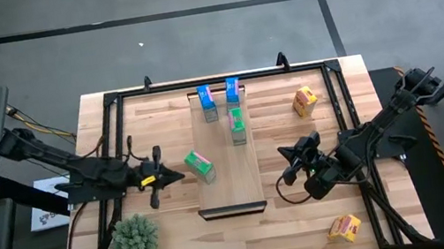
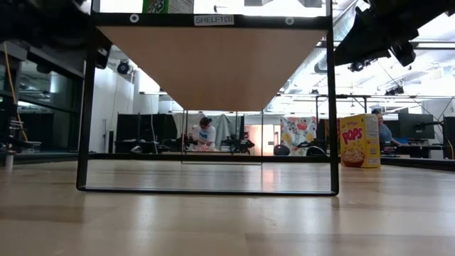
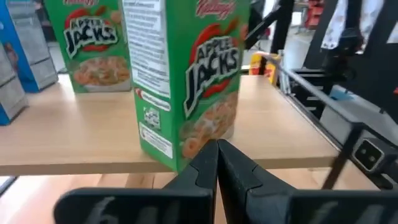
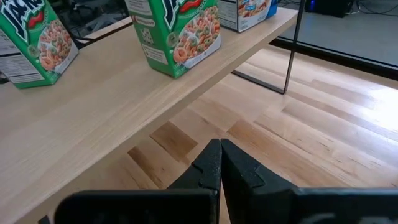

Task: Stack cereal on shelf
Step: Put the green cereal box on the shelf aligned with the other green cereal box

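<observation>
Near edge of table [image 1: 373, 234]: plant [image 1: 135, 238] at the left corner, one yellow box [image 1: 344, 228] lying at the right corner, well apart from the shelf.

Mid table: left gripper [image 1: 175, 176] level with the shelf's left edge, tips pointing at a green box [image 1: 199, 166] that sits at that edge, just beside it, not holding it. In the left wrist view the fingers [image 3: 239, 171] are pressed together, nothing between them; the green box [image 3: 186, 81] stands upright at the board's lip right ahead. Right gripper [image 1: 285, 157] off the shelf's right side, over bare tabletop, jaws likewise closed tight and empty in the right wrist view [image 4: 219, 163].

Shelf [image 1: 231, 190]: pale board on a black frame, dark end toward the near edge. Second green box [image 1: 237, 125] farther along it, upright. At the far end, two blue boxes [image 1: 207, 103] and [image 1: 232, 90], side by side.

Far right, off the shelf: second yellow box [image 1: 305, 101] on the tabletop; the low view shows it upright [image 2: 360, 140].

Beyond the table, low view: a person [image 2: 205, 134] seated in the room.
</observation>
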### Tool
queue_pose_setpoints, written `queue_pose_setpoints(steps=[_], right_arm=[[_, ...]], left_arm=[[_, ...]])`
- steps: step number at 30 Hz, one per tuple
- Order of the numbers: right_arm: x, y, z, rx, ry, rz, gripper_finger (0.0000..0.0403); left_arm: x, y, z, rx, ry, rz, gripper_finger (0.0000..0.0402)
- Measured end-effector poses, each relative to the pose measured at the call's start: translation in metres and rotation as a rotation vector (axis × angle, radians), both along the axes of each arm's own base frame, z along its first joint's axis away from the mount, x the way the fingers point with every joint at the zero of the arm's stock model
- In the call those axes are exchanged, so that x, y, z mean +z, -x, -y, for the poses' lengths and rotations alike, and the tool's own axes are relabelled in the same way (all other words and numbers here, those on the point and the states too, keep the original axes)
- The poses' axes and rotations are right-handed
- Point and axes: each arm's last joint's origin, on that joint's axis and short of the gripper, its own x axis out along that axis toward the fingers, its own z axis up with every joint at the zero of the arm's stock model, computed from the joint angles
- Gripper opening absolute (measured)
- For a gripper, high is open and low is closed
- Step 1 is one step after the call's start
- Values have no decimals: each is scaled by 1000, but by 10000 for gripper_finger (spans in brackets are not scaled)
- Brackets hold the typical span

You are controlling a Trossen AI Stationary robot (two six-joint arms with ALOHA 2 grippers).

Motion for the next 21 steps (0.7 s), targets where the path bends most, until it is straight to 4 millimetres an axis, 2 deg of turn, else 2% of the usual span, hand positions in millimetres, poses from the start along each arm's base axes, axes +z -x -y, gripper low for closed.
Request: queue_pose_setpoints(steps=[10,21], right_arm=[[0,0,0,5,8,-7,0],[0,0,0,5,8,-7,0]], left_arm=[[-4,-24,5,32,8,-64,0],[-4,-49,-6,127,-20,-103,0]])
